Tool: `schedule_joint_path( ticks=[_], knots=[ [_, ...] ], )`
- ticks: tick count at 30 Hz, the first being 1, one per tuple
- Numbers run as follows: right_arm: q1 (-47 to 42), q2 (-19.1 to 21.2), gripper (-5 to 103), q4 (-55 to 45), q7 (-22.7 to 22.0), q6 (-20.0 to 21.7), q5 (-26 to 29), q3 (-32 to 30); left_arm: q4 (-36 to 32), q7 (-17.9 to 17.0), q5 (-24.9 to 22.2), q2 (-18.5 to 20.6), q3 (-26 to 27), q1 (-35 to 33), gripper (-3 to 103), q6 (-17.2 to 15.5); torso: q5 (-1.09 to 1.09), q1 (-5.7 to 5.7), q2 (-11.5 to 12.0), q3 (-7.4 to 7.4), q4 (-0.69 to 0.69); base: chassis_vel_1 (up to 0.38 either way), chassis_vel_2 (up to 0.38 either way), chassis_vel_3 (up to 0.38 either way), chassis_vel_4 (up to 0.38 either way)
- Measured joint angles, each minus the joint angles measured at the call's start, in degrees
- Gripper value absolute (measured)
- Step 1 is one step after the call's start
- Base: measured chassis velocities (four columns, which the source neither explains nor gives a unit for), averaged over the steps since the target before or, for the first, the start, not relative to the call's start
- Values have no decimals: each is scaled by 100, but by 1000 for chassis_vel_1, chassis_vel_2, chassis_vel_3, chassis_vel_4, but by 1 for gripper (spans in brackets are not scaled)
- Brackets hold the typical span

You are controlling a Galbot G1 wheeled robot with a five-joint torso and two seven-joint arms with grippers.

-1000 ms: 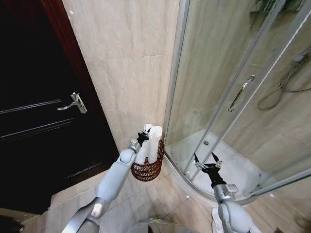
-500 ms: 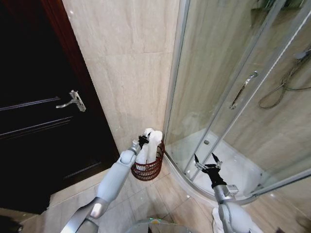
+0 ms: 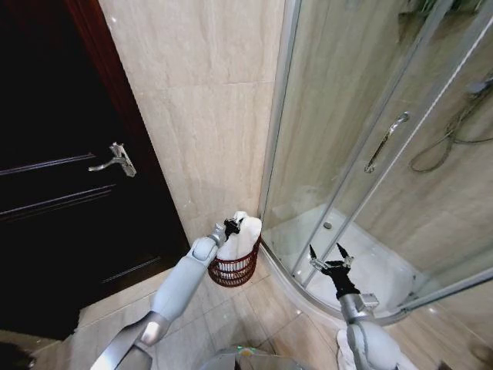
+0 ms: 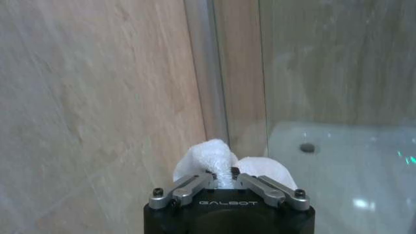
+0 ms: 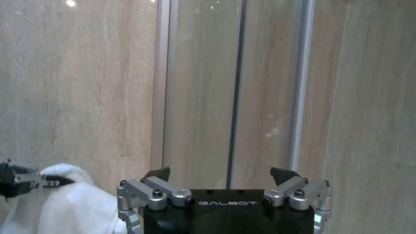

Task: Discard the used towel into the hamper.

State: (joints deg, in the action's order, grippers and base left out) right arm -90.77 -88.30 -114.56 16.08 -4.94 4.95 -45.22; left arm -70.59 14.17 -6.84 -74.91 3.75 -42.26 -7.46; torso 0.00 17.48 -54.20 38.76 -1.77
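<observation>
While the white towel [image 3: 240, 237] is pinched shut in the left gripper [image 3: 231, 226] above the hamper [image 3: 234, 270] by the far wall, much cloth stands above the rim; if released, it could drape outside. The right gripper [image 3: 331, 258] is held open nearby.

A tiled bathroom: glass shower enclosure [image 3: 362, 146], dark door [image 3: 54, 177].
</observation>
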Motion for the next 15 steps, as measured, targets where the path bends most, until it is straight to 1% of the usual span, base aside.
schedule_joint_path(
  ticks=[3,8,11,12,15],
  knots=[
    [0,-2,100,4,-1,0,9,0,155,0,16,16,-110,82,2,-45,0,3,-6,3,0,0,0,0,0],
    [0,-13,100,11,-1,-2,15,2,381,-6,44,-10,-188,166,2,-26,0,5,-12,6,0,0,0,0,0],
    [-22,-19,100,16,-1,-21,21,-3,728,-22,172,-92,-196,230,2,176,0,8,-18,9,0,0,0,0,0],
    [-22,-19,100,16,-1,-21,21,-3,728,-22,172,-92,-196,230,2,176,0,8,-18,9,0,0,0,0,0],
    [-37,-20,100,25,-1,-34,27,-14,907,-22,207,-147,-175,212,2,328,0,10,-21,11,0,0,0,0,0]
  ],
)
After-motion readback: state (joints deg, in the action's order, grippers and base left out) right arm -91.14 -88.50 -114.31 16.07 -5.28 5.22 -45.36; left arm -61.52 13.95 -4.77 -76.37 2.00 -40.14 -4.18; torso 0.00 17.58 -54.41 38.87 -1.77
